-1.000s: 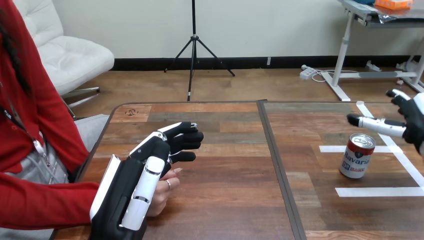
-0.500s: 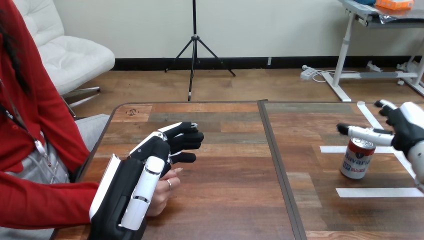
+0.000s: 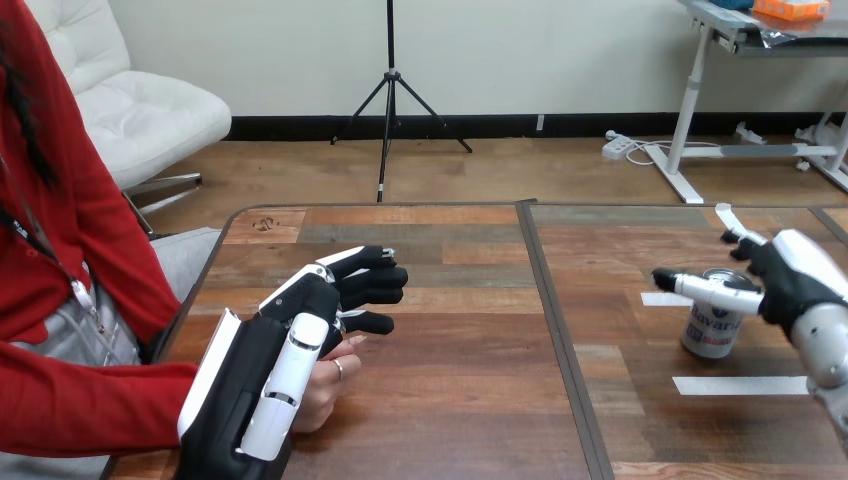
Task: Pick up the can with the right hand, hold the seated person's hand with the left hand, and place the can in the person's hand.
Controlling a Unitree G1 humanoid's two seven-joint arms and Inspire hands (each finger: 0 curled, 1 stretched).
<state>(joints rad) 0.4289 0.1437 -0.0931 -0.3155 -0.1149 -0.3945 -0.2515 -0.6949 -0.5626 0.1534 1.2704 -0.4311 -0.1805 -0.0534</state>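
Observation:
A red and white can [image 3: 710,332] stands upright on the table's right part, among white tape lines. My right hand [image 3: 790,285] is at the can from the right, open. Its thumb [image 3: 700,289] stretches across the front of the can's top, and its fingers [image 3: 735,224] reach behind it without closing. At the left, my left hand [image 3: 262,375] lies over the person's hand [image 3: 335,372], whose fingers show from under my palm. My left fingers [image 3: 368,280] point out fairly straight past it, not curled round it.
The wooden table [image 3: 470,400] has a dark seam [image 3: 556,330] down its middle. White tape lines [image 3: 738,385] mark a box on the right part. The person's red sleeve [image 3: 90,405] lies along the table's left edge.
My right hand has moved left and down to the can, so its thumb now crosses the can's top. The left hand and the person's hand have stayed put.

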